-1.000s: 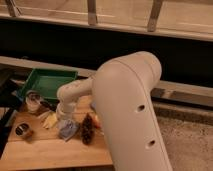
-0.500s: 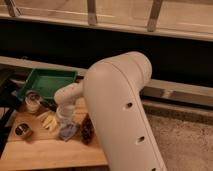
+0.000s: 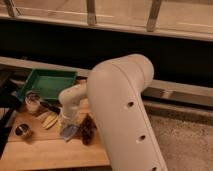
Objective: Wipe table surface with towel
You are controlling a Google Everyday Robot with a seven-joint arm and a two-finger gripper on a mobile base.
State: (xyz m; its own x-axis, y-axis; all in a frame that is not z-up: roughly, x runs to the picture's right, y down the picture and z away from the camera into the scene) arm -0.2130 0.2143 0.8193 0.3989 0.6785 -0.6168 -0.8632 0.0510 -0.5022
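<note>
A small grey-blue towel (image 3: 69, 132) lies on the wooden table (image 3: 45, 150), under the end of my arm. My gripper (image 3: 66, 121) reaches down at a slight tilt onto the towel, near the table's middle. The white arm (image 3: 122, 110) fills the centre and right of the camera view and hides the table's right part.
A green tray (image 3: 47, 83) stands at the back left. A glass jar (image 3: 33, 102) stands in front of it. A small metal cup (image 3: 22, 131) sits at the left. A yellow banana (image 3: 48, 120) lies left of the towel, a dark brown object (image 3: 88, 131) right of it.
The arm has stayed in about the same place in view; the gripper has come down slightly and the towel has not moved on the table.
</note>
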